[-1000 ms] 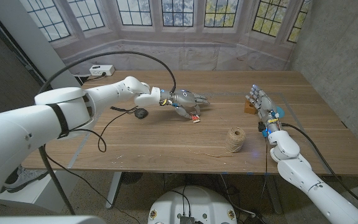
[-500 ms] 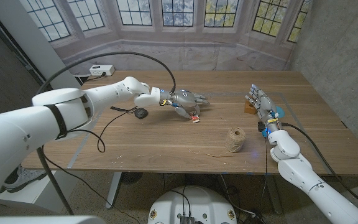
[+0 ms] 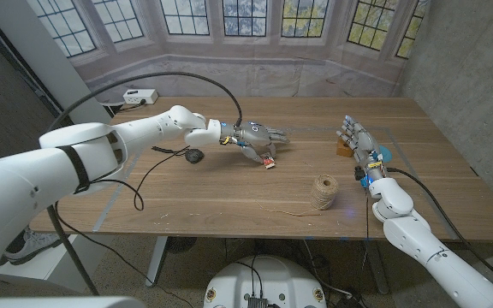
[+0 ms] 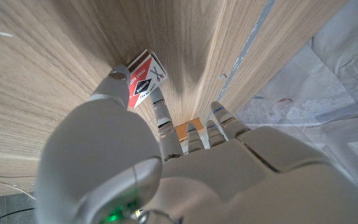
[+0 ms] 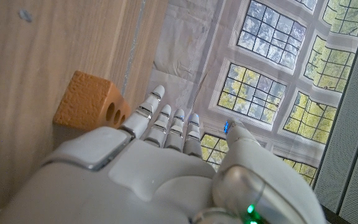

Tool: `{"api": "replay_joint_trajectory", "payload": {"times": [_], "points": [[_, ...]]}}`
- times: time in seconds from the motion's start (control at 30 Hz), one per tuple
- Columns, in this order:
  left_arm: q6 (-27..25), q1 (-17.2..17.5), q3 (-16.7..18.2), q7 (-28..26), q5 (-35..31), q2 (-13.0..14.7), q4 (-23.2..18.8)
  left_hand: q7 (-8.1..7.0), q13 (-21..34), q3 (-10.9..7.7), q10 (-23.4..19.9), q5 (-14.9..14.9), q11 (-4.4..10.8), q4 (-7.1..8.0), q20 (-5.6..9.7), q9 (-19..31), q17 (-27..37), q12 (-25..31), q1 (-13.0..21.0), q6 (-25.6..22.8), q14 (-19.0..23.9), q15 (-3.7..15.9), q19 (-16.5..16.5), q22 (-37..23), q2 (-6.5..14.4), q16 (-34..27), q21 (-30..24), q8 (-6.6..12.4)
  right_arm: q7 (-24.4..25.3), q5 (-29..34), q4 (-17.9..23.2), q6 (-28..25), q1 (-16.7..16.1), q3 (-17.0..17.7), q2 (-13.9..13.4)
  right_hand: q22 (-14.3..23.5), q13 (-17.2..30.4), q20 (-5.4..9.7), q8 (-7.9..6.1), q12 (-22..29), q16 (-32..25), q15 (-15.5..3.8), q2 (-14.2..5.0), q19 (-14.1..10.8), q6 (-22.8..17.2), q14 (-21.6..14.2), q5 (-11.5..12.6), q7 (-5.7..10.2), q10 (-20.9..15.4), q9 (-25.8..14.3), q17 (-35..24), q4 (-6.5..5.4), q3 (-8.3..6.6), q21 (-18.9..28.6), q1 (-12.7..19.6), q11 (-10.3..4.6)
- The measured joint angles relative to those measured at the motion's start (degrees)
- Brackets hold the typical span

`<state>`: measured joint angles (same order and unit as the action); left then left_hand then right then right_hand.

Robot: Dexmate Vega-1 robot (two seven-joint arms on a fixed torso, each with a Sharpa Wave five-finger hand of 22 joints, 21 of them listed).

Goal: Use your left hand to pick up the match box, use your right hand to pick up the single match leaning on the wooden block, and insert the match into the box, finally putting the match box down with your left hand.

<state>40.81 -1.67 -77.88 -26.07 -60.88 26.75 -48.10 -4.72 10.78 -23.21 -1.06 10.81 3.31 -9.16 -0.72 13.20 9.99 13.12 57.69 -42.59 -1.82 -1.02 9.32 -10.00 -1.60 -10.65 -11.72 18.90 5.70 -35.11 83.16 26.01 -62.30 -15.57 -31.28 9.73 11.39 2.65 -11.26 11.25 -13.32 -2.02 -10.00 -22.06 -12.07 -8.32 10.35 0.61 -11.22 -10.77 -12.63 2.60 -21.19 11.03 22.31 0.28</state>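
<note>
The small red, white and black match box (image 3: 269,161) sits just right of the head view's centre, pinched at the tips of the robot's left hand (image 3: 256,139), its long axis running from upper left to lower right of the frame, one end pointing toward the table's near edge. In the left wrist view the match box (image 4: 143,79) shows its red-and-black printed face, held between the thumb and a finger, one corner close to the wooden table (image 4: 55,68); whether it touches the wood cannot be told. The right hand (image 3: 358,139) stands at the right of the head view, fingers straight and apart, grasping nothing, just beside the small light-brown wooden block (image 3: 344,146). In the right wrist view the wooden block (image 5: 86,101) shows three round holes in its end face; the match itself is too small to make out. A ball of tan twine (image 3: 322,192) stands below centre, a strand trailing left. Compared with the earlier frames, the match box and both hands lie where they were; nothing has visibly shifted.
</note>
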Motion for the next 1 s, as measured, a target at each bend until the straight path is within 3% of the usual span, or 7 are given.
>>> {"api": "replay_joint_trajectory", "payload": {"times": [1.0], "points": [[-0.8, 2.3, 3.4, 2.2, -0.6, 2.5, -5.4, 0.28, 0.0, 0.72, -1.4, 0.0, -0.45, 0.25, 0.53, 0.0, 0.0, 0.0, 0.4, -1.1, 0.6, 0.00, 0.5, 0.0, 0.4, 0.0, 0.0, 0.82, 0.4, 0.4, 2.0, 0.0, -1.8, 0.0, -0.5, 0.0, 0.0, 0.00, 0.00, 0.0, 0.0, 0.00, -0.22, 0.0, 0.0, 0.0, 0.0, 0.00, -0.2, 0.0, 0.0, 0.00, 0.00, 0.0, -0.2, 0.22]]}}
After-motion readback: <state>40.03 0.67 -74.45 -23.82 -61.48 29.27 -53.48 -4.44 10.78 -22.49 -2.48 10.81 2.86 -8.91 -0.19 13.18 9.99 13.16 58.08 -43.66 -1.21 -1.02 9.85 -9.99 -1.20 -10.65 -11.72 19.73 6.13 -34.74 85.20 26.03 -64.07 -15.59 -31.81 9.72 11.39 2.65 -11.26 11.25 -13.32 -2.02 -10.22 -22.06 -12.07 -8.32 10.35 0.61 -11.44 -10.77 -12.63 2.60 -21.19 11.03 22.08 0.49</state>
